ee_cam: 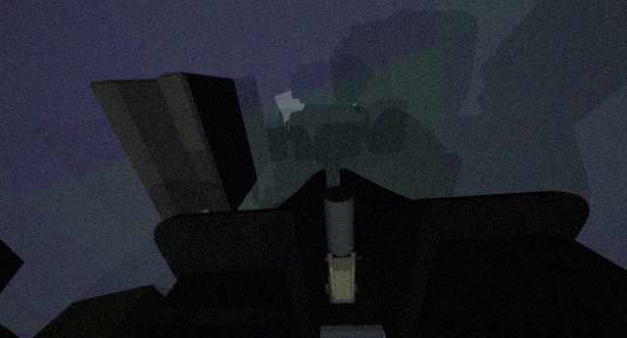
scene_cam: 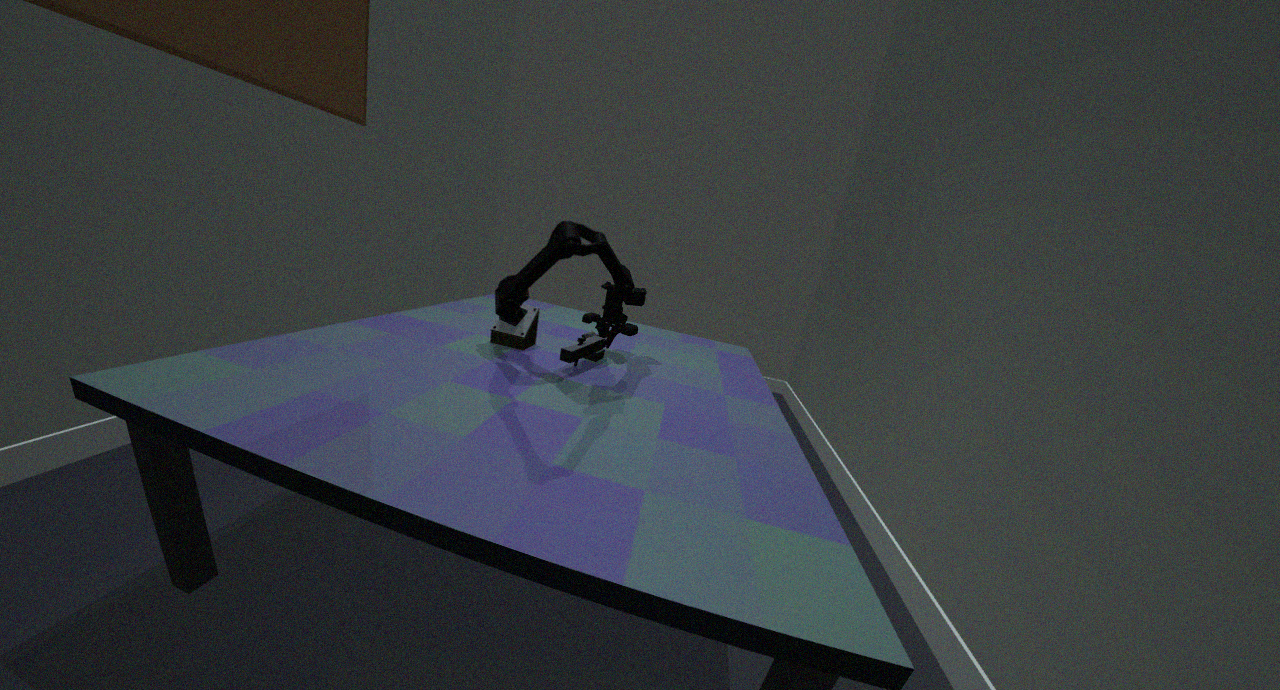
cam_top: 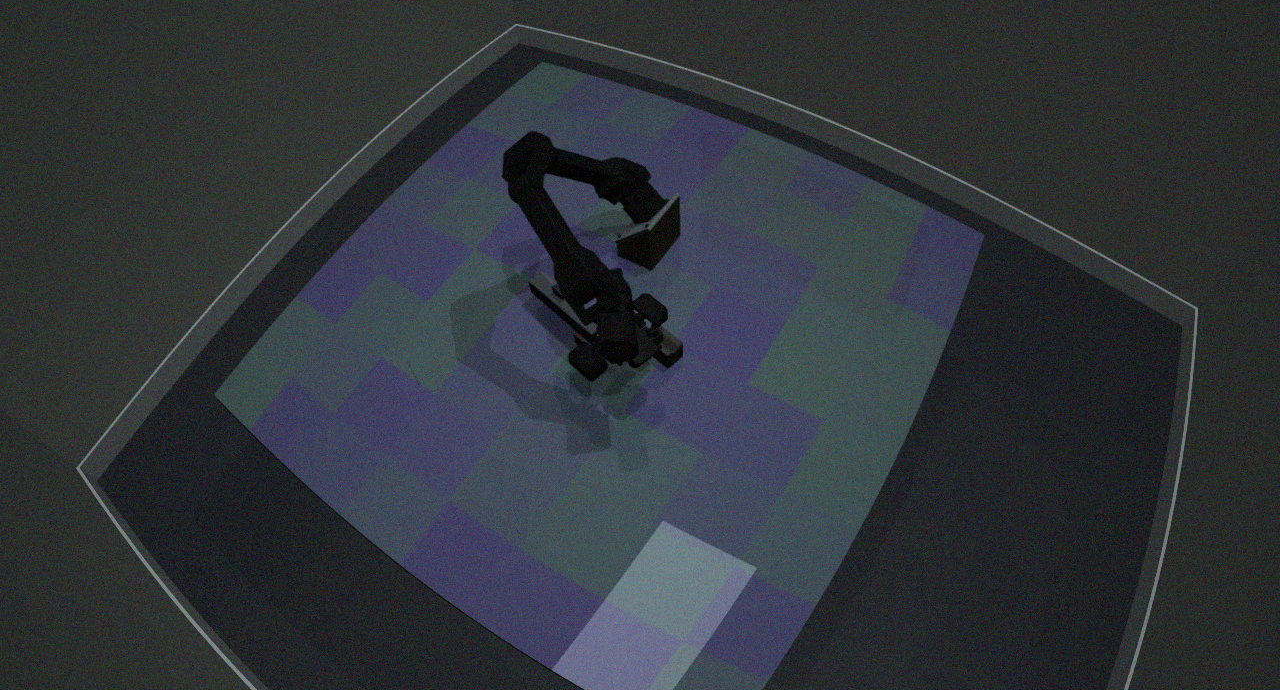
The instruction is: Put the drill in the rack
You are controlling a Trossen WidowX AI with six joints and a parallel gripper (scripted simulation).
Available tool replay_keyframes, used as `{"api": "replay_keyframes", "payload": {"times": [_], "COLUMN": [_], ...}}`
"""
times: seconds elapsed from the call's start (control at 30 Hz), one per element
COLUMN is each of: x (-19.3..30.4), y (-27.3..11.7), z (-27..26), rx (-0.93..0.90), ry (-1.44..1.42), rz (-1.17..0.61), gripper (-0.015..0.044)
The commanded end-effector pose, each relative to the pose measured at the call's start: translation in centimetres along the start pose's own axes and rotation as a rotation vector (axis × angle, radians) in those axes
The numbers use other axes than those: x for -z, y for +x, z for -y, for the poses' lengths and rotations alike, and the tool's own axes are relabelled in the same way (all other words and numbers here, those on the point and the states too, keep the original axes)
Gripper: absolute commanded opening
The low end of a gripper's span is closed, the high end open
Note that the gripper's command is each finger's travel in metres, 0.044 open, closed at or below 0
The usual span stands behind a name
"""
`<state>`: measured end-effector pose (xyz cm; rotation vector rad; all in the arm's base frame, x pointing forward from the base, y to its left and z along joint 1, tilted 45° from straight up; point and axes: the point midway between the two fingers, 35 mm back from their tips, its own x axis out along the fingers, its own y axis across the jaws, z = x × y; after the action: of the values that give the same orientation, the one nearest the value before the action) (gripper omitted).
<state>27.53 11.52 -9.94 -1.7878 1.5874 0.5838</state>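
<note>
Grey cylinder [ee_cam: 339,226] between pincer [ee_cam: 332,176] fingers, wrist view only.

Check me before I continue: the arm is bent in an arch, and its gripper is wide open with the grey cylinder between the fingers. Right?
Not quite: the gripper is closed on the grey cylinder, as the wrist view shows. The rest stands.

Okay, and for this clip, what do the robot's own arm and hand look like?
The arm is near-black, with chunky rounded joints and slimmer links, on a paler, wedge-shaped base. The hand is equally dark, its two fingers broad, tapering to narrow tips. I can't make out cables or markings in this dim light.
</note>
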Motion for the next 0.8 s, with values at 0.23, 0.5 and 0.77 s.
{"api": "replay_keyframes", "payload": {"times": [0.23,0.5,0.77], "x": [-1.79,-1.28,-1.07], "y": [-0.38,-0.10,-0.03], "z": [0.10,0.00,0.00], "rx": [0.004,0.000,0.003], "ry": [0.003,0.000,0.002], "rz": [0.007,0.000,0.004], "gripper": [0.0000,0.0184,0.0394]}}
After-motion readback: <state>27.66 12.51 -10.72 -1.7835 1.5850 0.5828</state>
